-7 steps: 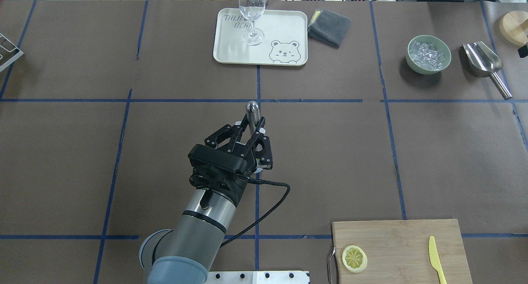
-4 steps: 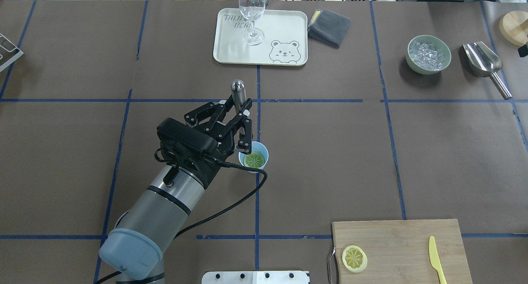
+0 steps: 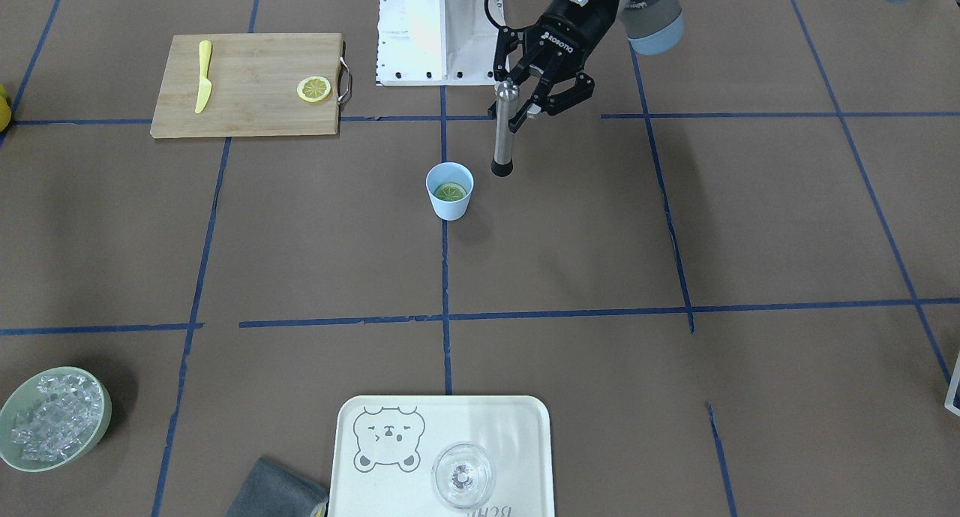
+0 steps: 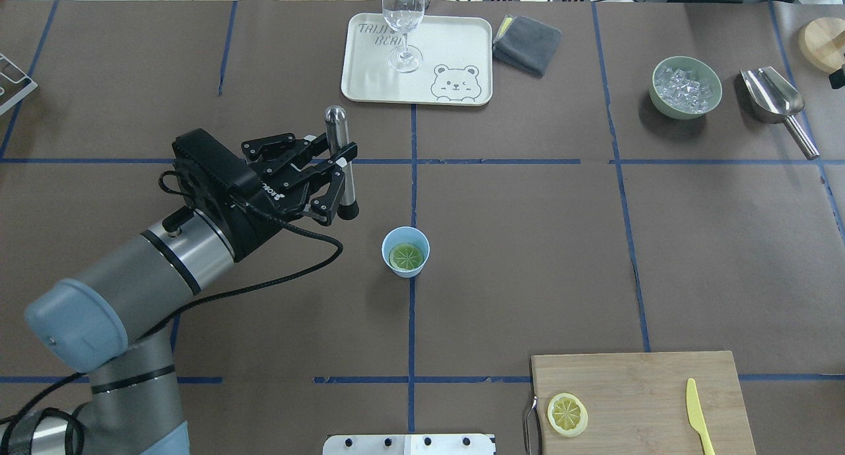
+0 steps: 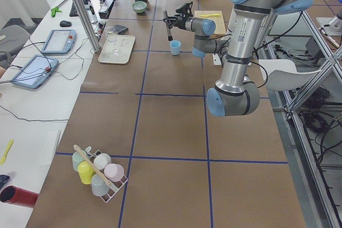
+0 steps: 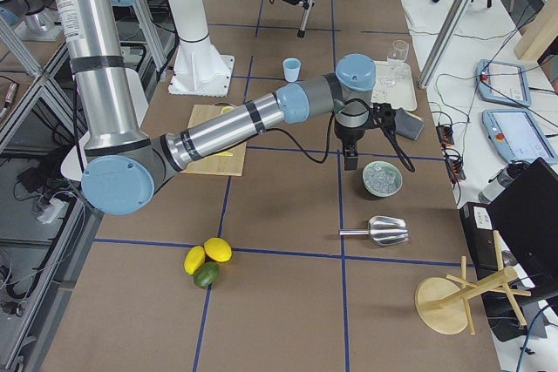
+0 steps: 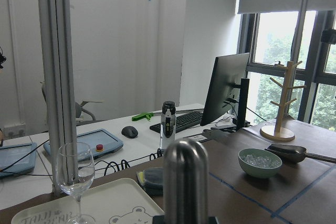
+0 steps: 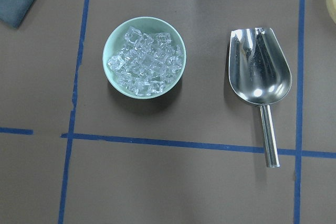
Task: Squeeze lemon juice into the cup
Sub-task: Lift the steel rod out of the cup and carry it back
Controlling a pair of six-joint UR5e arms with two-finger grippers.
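The light-blue cup [image 4: 405, 265] stands at the table's middle with a lemon slice [image 4: 405, 255] lying flat inside it; both also show in the front view, the cup [image 3: 450, 200] and the slice [image 3: 450, 192]. A second lemon slice [image 4: 566, 414] lies on the cutting board [image 4: 640, 395]. My left gripper [image 4: 341, 173] is shut on an upright steel muddler [image 4: 337, 128], held above the table to the left of and beyond the cup. My right gripper [image 6: 350, 159] hangs over the ice bowl; it is open.
A white tray [image 4: 455, 45] with a wine glass [image 4: 403, 19] sits at the far middle, a grey cloth [image 4: 527, 43] beside it. A green ice bowl [image 4: 686, 105] and a steel scoop [image 4: 776, 102] are far right. A yellow knife [image 4: 696, 415] lies on the board.
My left gripper has carried the muddler left and away from over the cup. The cup and the slice inside it, hidden a second ago, now show.
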